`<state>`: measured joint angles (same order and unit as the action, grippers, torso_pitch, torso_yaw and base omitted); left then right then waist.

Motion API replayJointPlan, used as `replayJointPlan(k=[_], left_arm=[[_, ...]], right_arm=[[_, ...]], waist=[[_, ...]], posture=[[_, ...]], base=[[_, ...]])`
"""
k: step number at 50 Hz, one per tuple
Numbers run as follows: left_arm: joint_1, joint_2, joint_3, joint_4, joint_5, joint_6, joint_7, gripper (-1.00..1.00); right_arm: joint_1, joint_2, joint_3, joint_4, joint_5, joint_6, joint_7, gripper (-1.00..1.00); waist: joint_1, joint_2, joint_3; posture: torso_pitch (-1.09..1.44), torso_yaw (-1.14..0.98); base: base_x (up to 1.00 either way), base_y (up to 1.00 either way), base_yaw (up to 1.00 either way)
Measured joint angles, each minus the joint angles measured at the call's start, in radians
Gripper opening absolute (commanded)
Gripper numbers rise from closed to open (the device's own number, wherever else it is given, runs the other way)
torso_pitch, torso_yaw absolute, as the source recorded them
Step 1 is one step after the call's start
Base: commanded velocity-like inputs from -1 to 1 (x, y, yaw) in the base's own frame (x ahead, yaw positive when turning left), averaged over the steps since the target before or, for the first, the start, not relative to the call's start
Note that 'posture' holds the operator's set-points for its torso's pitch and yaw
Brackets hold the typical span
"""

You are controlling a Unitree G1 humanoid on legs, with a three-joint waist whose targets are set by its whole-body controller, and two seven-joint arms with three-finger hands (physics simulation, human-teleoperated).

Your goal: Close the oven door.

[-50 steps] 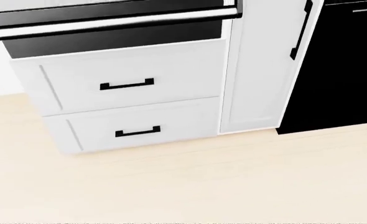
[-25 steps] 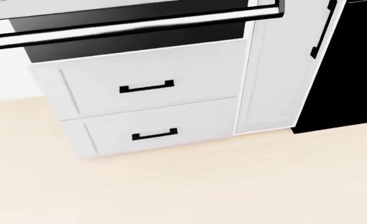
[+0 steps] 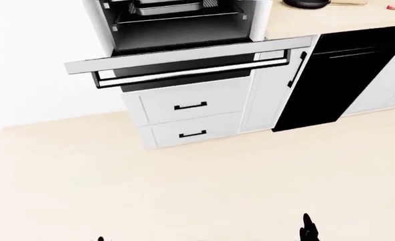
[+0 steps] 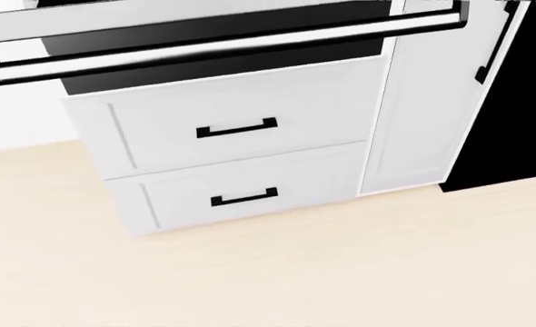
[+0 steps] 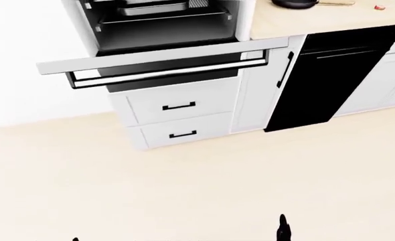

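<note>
The oven door (image 3: pixel 184 56) hangs open, folded down flat, with its long bar handle (image 3: pixel 190 71) along the near edge. Above it the dark oven cavity (image 3: pixel 177 22) shows racks and a metal tray. The head view shows the same handle (image 4: pixel 223 44) across its top. My hands are far below the door. Only a dark fingertip of the right hand (image 3: pixel 308 228) pokes up at the bottom edge of the left-eye view. A tiny speck of the left hand (image 3: pixel 100 239) shows at the bottom left. Neither hand touches anything.
Two white drawers (image 3: pixel 190 106) (image 3: pixel 192 134) with black pulls sit under the oven. To their right stand a narrow white cabinet (image 3: pixel 278 95) with a vertical handle and a black dishwasher front (image 3: pixel 338 75). A pan (image 3: pixel 304 4) rests on the wooden counter. Pale floor (image 3: pixel 198 186) stretches toward me.
The whole head view has slid right, so the camera has moved, not the cabinets. More of the oven door's handle now shows, including its left end.
</note>
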<state>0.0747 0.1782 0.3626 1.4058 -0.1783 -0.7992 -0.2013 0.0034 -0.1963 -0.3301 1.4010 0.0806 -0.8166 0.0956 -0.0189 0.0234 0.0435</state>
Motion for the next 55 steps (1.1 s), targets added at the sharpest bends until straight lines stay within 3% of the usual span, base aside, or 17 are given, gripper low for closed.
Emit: replayJointPlan(k=[2, 4, 6, 13, 18, 20, 23, 25, 29, 31, 37, 42, 47, 49, 53, 55], left_arm=[[0.004, 0.002, 0.001, 0.001, -0.002, -0.003, 0.001, 1.00], [-0.002, 0.013, 0.005, 0.003, -0.004, 0.008, 0.005, 1.00], [0.001, 0.016, 0.009, 0.000, -0.009, 0.005, 0.008, 1.00], [-0.013, 0.024, 0.025, -0.001, -0.001, 0.020, -0.008, 1.00], [-0.007, 0.017, 0.030, 0.002, 0.012, 0.019, -0.007, 1.00], [-0.009, -0.002, 0.022, 0.003, 0.016, 0.018, -0.004, 1.00], [-0.005, -0.009, 0.012, 0.010, 0.024, 0.020, -0.009, 1.00], [-0.006, -0.005, 0.013, 0.008, 0.023, 0.017, -0.009, 1.00], [-0.006, 0.003, 0.016, -0.001, 0.013, 0.008, -0.005, 1.00], [-0.002, 0.005, 0.016, 0.000, 0.009, 0.004, -0.004, 1.00], [-0.002, 0.016, 0.019, -0.003, -0.002, 0.006, 0.006, 1.00], [0.000, 0.005, 0.007, -0.002, 0.002, 0.000, 0.005, 1.00], [0.007, 0.004, 0.003, 0.004, 0.002, 0.003, 0.005, 1.00], [0.003, -0.009, -0.002, 0.004, 0.003, 0.007, 0.006, 1.00], [0.006, -0.014, -0.010, 0.007, 0.011, 0.016, -0.006, 1.00], [0.008, -0.010, -0.006, 0.002, 0.009, 0.017, -0.009, 1.00]], right_arm=[[0.002, 0.000, 0.001, 0.002, 0.000, -0.002, 0.000, 1.00], [-0.002, 0.022, 0.007, 0.007, -0.003, 0.005, 0.002, 1.00], [-0.002, 0.031, 0.018, 0.008, -0.012, 0.008, 0.012, 1.00], [0.003, 0.011, 0.006, 0.003, -0.006, 0.001, 0.006, 1.00], [0.000, 0.012, 0.008, 0.003, -0.002, -0.001, 0.004, 1.00], [-0.003, 0.005, 0.005, 0.005, -0.001, 0.006, 0.003, 1.00], [-0.001, 0.005, 0.002, 0.006, 0.002, 0.009, 0.002, 1.00], [-0.004, 0.003, 0.003, 0.002, 0.003, 0.005, 0.003, 1.00], [-0.003, 0.001, 0.003, -0.001, 0.004, -0.001, 0.001, 1.00], [0.000, 0.001, 0.003, 0.002, 0.003, -0.002, 0.001, 1.00], [-0.002, 0.030, 0.021, 0.010, -0.017, 0.009, 0.015, 1.00], [0.001, 0.013, 0.008, 0.003, -0.007, 0.003, 0.006, 1.00], [0.001, 0.015, 0.010, 0.003, -0.005, 0.000, 0.003, 1.00], [-0.001, 0.007, 0.007, 0.004, -0.006, 0.006, 0.003, 1.00], [0.005, 0.006, 0.004, 0.006, -0.003, 0.010, 0.002, 1.00], [0.003, 0.005, 0.005, 0.001, -0.004, 0.008, 0.004, 1.00]], waist=[[0.007, 0.054, -0.008], [0.022, 0.040, -0.006], [0.030, 0.042, -0.009], [0.015, -0.042, 0.003], [0.010, -0.105, 0.000], [-0.001, -0.081, 0.001], [-0.005, -0.089, -0.015], [-0.002, -0.072, -0.011], [0.000, -0.002, -0.001], [0.006, 0.050, -0.008], [0.026, 0.023, -0.009], [0.015, -0.040, 0.003], [0.012, -0.106, 0.001], [-0.002, -0.085, 0.003], [-0.006, -0.084, -0.014], [-0.003, -0.060, -0.006]], posture=[[0.00, 0.00], [0.00, 0.00], [0.00, 0.00], [0.00, 0.00], [0.00, 0.00], [0.00, 0.00], [0.00, 0.00], [0.00, 0.00], [0.00, 0.00], [0.00, 0.00], [0.00, 0.00], [0.00, 0.00], [0.00, 0.00], [0.00, 0.00], [0.00, 0.00], [0.00, 0.00]], base=[[0.00, 0.39, 0.00], [0.00, 0.38, 0.00], [0.00, 0.38, 0.00], [0.00, 0.38, 0.00], [0.00, 0.38, 0.00], [0.00, 0.38, 0.00], [0.00, 0.38, 0.00], [0.00, 0.38, 0.00], [0.00, 0.38, 0.00], [0.00, 0.38, 0.00], [0.00, 0.38, 0.00], [0.00, 0.38, 0.00], [0.00, 0.38, 0.00], [0.00, 0.38, 0.00], [0.00, 0.38, 0.00], [0.00, 0.38, 0.00]])
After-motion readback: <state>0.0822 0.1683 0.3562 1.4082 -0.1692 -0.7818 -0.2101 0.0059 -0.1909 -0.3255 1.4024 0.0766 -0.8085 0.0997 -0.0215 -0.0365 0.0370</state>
